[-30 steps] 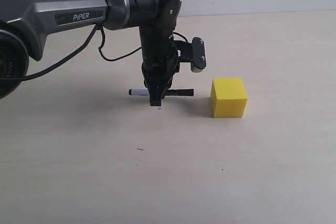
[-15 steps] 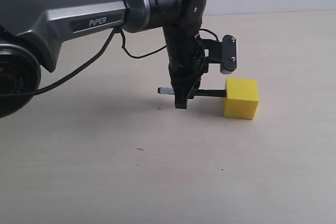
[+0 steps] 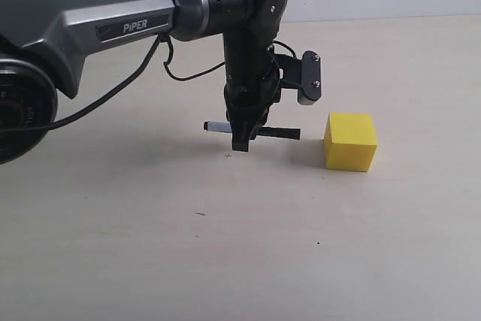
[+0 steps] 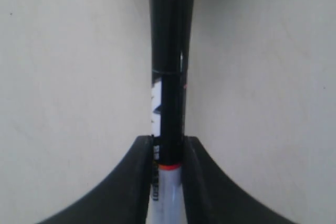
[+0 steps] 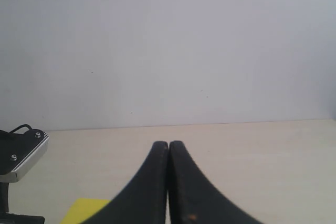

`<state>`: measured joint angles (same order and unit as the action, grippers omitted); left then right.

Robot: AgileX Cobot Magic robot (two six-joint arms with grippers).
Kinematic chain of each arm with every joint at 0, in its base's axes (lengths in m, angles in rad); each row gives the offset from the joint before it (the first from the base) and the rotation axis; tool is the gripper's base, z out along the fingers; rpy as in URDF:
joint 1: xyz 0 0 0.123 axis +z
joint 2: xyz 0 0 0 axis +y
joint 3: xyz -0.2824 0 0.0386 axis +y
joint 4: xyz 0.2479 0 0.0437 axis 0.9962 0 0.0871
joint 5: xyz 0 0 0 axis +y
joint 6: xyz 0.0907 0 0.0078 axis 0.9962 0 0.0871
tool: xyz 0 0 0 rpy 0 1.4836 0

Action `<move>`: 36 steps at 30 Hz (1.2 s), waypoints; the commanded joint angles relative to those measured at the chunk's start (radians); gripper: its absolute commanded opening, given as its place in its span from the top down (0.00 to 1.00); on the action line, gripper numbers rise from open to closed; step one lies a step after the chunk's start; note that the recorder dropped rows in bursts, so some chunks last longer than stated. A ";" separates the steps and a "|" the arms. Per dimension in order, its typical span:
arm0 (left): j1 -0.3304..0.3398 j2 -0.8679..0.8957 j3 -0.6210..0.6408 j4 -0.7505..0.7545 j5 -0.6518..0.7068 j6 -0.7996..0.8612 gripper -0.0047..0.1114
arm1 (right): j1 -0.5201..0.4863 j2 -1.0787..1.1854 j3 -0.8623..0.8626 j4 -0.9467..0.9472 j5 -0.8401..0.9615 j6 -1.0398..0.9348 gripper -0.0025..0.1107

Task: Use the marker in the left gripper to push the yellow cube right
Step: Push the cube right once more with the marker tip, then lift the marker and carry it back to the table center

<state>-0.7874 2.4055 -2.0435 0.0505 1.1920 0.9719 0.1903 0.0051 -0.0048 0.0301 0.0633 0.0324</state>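
- Left gripper (image 3: 240, 140): fingers clamped on the marker (image 3: 278, 133) at mid-barrel. The marker lies level, just above the table (image 3: 225, 261), with its black cap pointing toward the yellow cube (image 3: 350, 141). The left wrist view confirms the grip, showing both fingers pressed against the barrel (image 4: 170, 77).
- Right gripper (image 5: 168, 148): fingers together with nothing between them, held clear of the work area.
- Yellow cube: sits flat on the table to the right of the marker's cap. A clear gap separates the two and there is no contact.
- Change noted: half a second ago the cap was pressed against the cube's left face. The arm has since drawn back to the left, and the cube now rests further right than it did a second ago.
- Assessment: one push appears to have been delivered and the cube displaced as required. The retreat suggests either completion or a reset for a second stroke.
- Risk: the grip looks secure. A further push off-centre could rotate the cube rather than slide it.
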 commanded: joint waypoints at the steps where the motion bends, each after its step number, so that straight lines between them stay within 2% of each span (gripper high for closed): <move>1: -0.025 -0.005 -0.007 -0.007 -0.005 -0.009 0.96 | -0.005 -0.005 0.005 -0.002 -0.005 -0.002 0.98; 6: -0.025 -0.005 -0.007 0.003 0.021 -0.007 0.96 | -0.005 -0.005 0.005 -0.002 -0.005 -0.002 0.98; 10: -0.023 -0.019 -0.007 0.067 0.029 -0.048 0.96 | -0.005 -0.005 0.005 -0.002 -0.005 -0.002 0.98; 19: 0.074 -0.123 0.011 0.065 0.029 -0.518 0.96 | -0.005 -0.005 0.005 -0.002 -0.005 -0.002 0.98; 22: 0.117 -0.163 0.075 0.027 0.029 -0.597 0.96 | -0.005 -0.005 0.005 -0.002 -0.005 -0.002 0.98; 26: 0.172 -0.231 0.244 0.011 0.029 -0.729 0.96 | -0.005 -0.005 0.005 -0.002 -0.005 -0.002 0.98; 27: 0.187 -0.275 0.357 -0.002 -0.047 -0.760 0.96 | -0.005 -0.005 0.005 -0.002 -0.005 -0.002 0.98; 29: 0.196 -0.331 0.469 -0.004 -0.193 -0.819 0.96 | -0.005 -0.005 0.005 -0.002 -0.005 -0.002 0.98; 31: 0.198 -0.425 0.639 -0.001 -0.437 -0.950 0.96 | -0.005 -0.005 0.005 -0.002 -0.005 -0.002 0.98; 34: 0.197 -0.493 0.729 -0.021 -0.553 -1.009 0.96 | -0.005 -0.005 0.005 -0.002 -0.005 -0.002 0.98; 36: 0.196 -0.528 0.764 -0.112 -0.550 -1.025 0.96 | -0.005 -0.005 0.005 -0.002 -0.005 -0.002 0.98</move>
<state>-0.5915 1.9180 -1.3124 0.0165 0.6771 -0.0084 0.1903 0.0051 -0.0048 0.0301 0.0633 0.0324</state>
